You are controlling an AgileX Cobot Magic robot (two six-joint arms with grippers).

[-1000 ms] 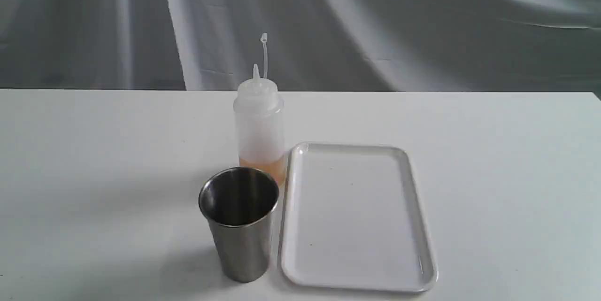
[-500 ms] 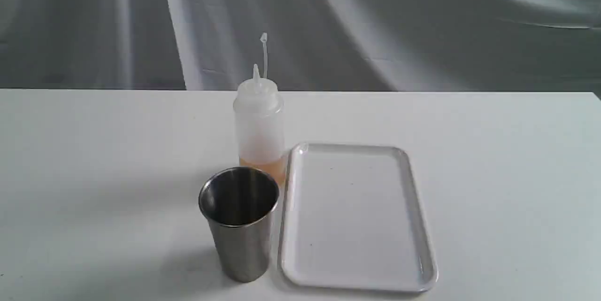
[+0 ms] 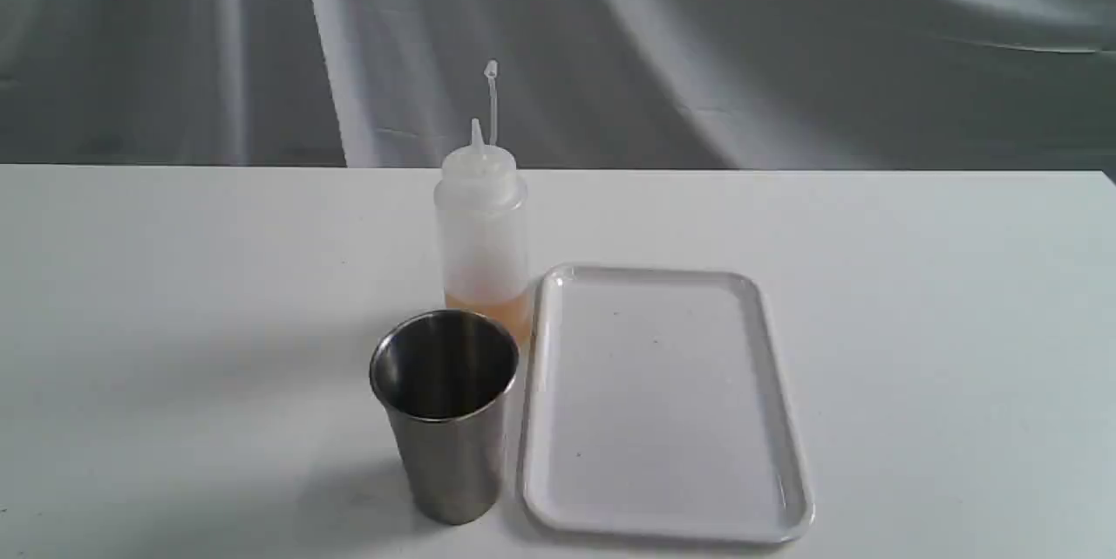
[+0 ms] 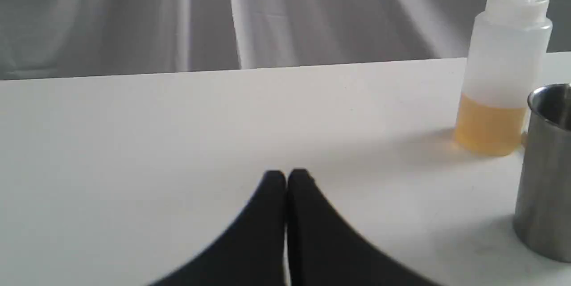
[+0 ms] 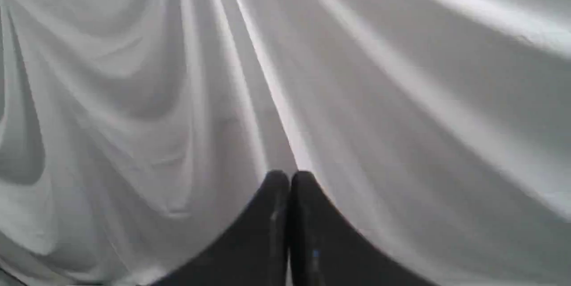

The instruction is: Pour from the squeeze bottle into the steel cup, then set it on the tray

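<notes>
The squeeze bottle (image 3: pixel 481 228) stands upright mid-table with amber liquid at its bottom and its cap strap sticking up. Just in front of it stands the steel cup (image 3: pixel 446 415), upright, nothing visible inside. The white tray (image 3: pixel 663 402) lies flat to the cup's right, bare. Neither gripper shows in the exterior view. In the left wrist view my left gripper (image 4: pixel 286 176) is shut on nothing, low over the table, apart from the bottle (image 4: pixel 502 67) and cup (image 4: pixel 544 170). My right gripper (image 5: pixel 289 178) is shut and faces only draped cloth.
A white table (image 3: pixel 174 280) carries everything, with its back edge against a grey draped cloth backdrop (image 3: pixel 785 44). The table's right corner shows at the far right edge of the exterior view.
</notes>
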